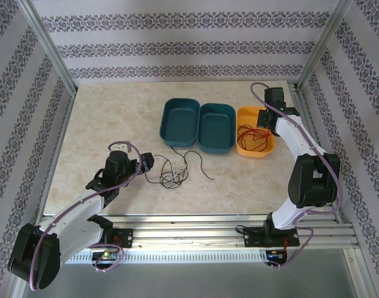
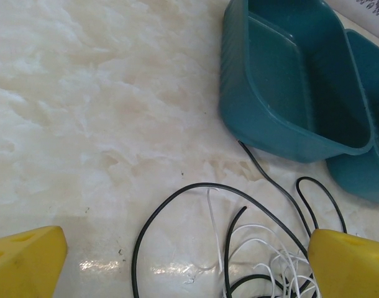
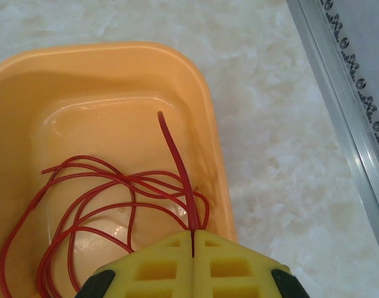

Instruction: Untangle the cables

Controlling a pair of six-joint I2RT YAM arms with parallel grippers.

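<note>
As things lie now: by my reading, one colour of three is sorted and two are left, so the task is roughly a third done.
Right end effector (image 3: 192,239): fingers pressed together, with one end of the red cable (image 3: 115,186) pinched in the seam between them.
Red cable: its loops lie just ahead of and below the right end effector, inside the orange tub (image 3: 102,56), apart from the other strands.
Left end effector (image 2: 186,264): spread wide and holding nothing, with a yellow finger at each side of the wrist view.
Black cable (image 2: 177,192): lies on the counter (image 2: 84,93) between and just ahead of the left fingers, arching from the left finger's side toward the right one.
White cable (image 2: 264,239): bunched in thin loops beside the right-hand finger of the left end effector, crossing over and under the black strand.
Teal tubs (image 2: 283,124): two of them, ahead and to the right of the left end effector, with no cable visible inside either.
Left to do: probably release the red strand, then part black from white and give each a teal tub.
Risk: the white loops look fine and springy, so pulling one may drag the black cable along.
</note>
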